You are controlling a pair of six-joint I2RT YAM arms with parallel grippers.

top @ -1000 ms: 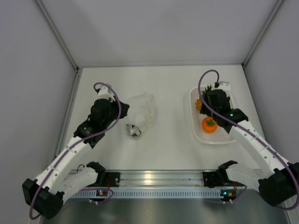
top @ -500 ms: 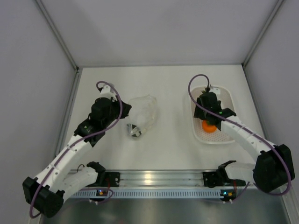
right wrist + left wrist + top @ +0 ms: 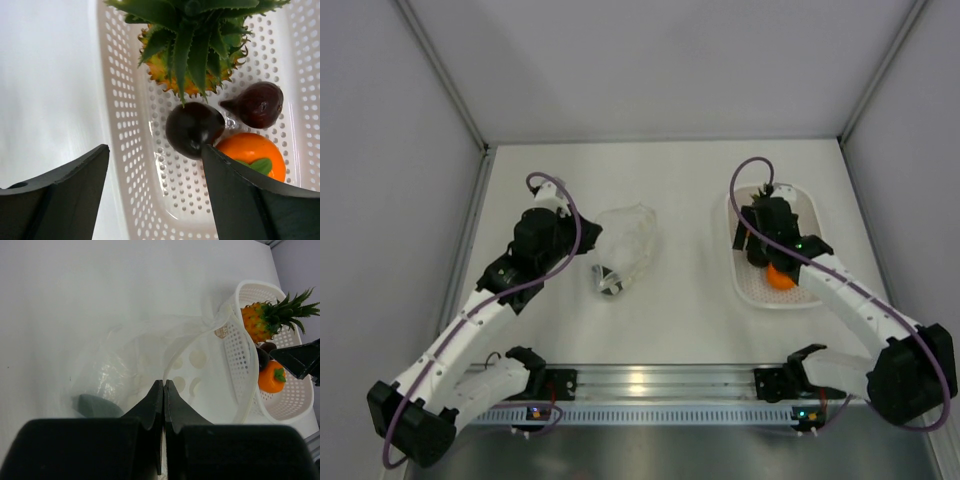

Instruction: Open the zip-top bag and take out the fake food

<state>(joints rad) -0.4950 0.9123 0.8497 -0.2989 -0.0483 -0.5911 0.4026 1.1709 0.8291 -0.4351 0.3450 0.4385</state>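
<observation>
Four fake food pieces (image 3: 195, 127) sit in the basket (image 3: 117, 90) beneath my right pincer (image 3: 154, 150), jaws apart. Left pincer (image 3: 164, 382) pinches the zip-top bag (image 3: 130, 355); its thin film could slip free.

I've got a white perforated plastic basket (image 3: 745, 296) on the right half of the white table (image 3: 690, 190). It's oblong, sits flat, and its long side runs away from the near edge; on the right wrist camera its side wall is a dense grid of small holes under a smooth rim. A ribbed aluminium rail (image 3: 650, 380) runs along the table's near edge. Plain grey panels (image 3: 670, 60) close off the back and both sides, with metal corner posts (image 3: 442, 75) at the joins.
</observation>
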